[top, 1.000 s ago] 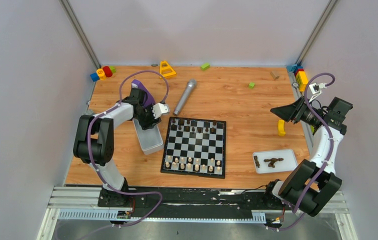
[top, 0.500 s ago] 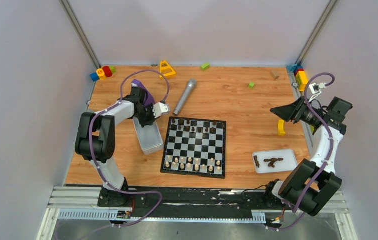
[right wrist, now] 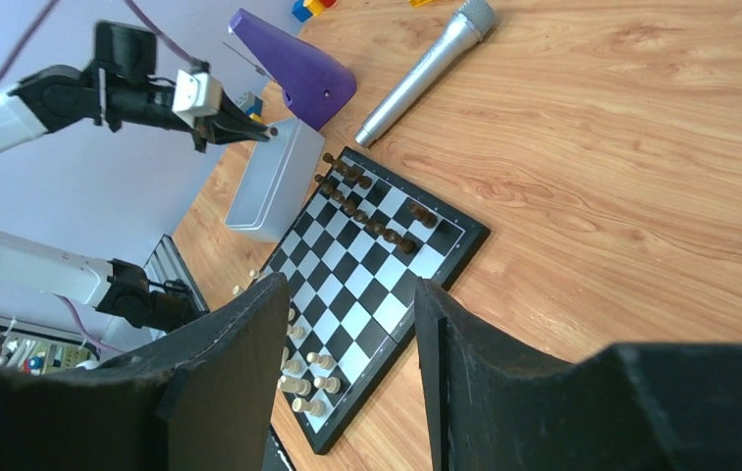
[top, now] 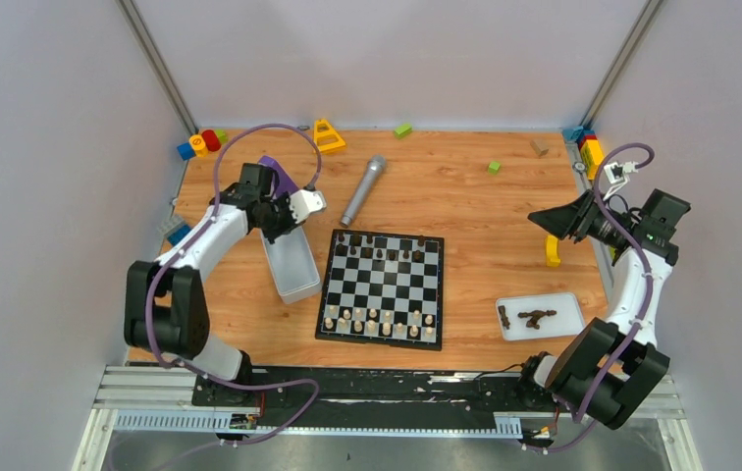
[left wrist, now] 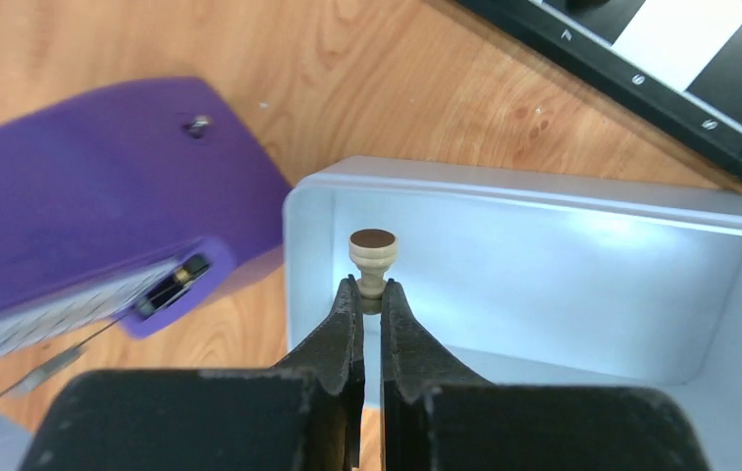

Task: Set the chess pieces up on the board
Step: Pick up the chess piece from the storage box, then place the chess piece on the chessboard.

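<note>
The chessboard (top: 382, 287) lies mid-table, dark pieces along its far rows and light pieces along its near rows. My left gripper (left wrist: 368, 289) is shut on a cream chess piece (left wrist: 373, 250), held by its stem with its base pointing outward, above the far end of the white bin (left wrist: 504, 186). In the top view that gripper (top: 271, 232) hovers over the bin (top: 291, 267) left of the board. My right gripper (top: 544, 218) is raised at the right edge, open and holding nothing (right wrist: 352, 294). A white tray (top: 568, 306) with dark pieces (top: 536, 316) sits right of the board.
A purple object (left wrist: 82, 186) lies just behind the bin. A grey microphone (top: 363, 189) lies behind the board. A yellow piece (top: 552, 250) sits under the right gripper. Toy blocks (top: 200, 143) and a yellow wedge (top: 327, 134) line the back edge, more blocks (top: 588, 147) at the right.
My left arm has swung up and to the left, raising its gripper with the cream piece over the bin's far end. The right arm has barely moved.
</note>
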Robot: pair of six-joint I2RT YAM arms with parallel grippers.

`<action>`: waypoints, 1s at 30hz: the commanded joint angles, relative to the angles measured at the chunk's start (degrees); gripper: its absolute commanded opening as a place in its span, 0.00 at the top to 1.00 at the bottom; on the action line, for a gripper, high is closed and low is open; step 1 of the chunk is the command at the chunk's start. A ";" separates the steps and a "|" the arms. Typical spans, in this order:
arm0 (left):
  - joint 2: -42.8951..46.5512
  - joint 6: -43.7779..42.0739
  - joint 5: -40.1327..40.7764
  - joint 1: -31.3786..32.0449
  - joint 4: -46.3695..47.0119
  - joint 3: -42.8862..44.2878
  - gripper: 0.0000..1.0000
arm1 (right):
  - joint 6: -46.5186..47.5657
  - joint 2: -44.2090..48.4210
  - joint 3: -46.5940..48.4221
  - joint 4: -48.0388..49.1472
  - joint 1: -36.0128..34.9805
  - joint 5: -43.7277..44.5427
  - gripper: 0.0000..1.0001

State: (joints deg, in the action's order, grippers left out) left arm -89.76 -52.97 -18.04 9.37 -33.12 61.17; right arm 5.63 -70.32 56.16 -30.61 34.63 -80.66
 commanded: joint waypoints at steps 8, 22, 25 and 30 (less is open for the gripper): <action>15.52 9.54 -3.77 10.87 -9.23 6.24 0.96 | 0.81 3.08 2.15 1.60 -16.26 5.44 0.48; 8.93 21.44 -3.65 34.81 -5.05 20.14 0.94 | -3.02 -9.97 11.72 6.71 -43.56 7.47 0.44; 6.01 22.67 -0.38 37.14 -4.86 22.82 0.95 | -4.05 -12.15 13.12 7.46 -46.57 7.24 0.43; 3.56 23.38 2.97 39.62 -4.71 24.54 0.96 | -4.75 -13.87 14.26 7.85 -49.65 7.86 0.42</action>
State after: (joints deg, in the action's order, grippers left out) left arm -85.19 -32.10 -18.26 47.75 -38.70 83.02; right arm 2.13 -83.74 67.09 -25.80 -13.15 -72.44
